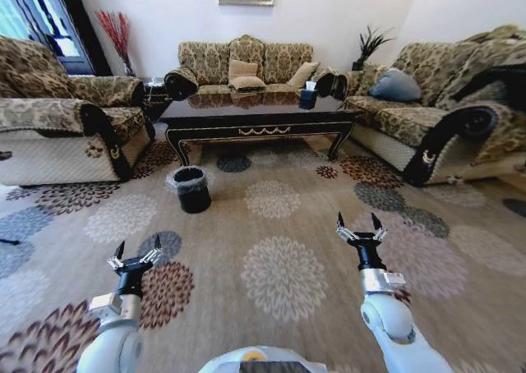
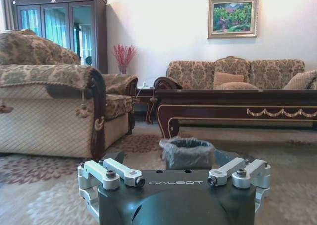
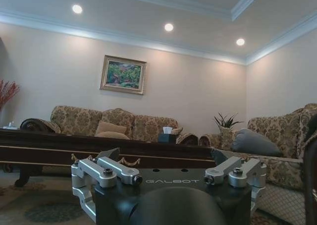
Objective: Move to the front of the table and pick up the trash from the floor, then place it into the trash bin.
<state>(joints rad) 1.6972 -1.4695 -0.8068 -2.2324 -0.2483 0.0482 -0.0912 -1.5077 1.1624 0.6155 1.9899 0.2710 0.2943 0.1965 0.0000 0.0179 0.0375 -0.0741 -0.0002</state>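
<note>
Jaws of both the left gripper and the right gripper stood spread wide and held nothing, hovering above the patterned carpet. Ahead, the trash bin stood on the carpet just before the table, near its left front leg.

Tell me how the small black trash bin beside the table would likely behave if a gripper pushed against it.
The trash bin looks small and thin-walled, so it is probably light and would slide on the carpet. It stands taller than it is wide, so a push near the rim might tip it. Its crinkly plastic liner would likely crumple and give a poor hold.
</note>
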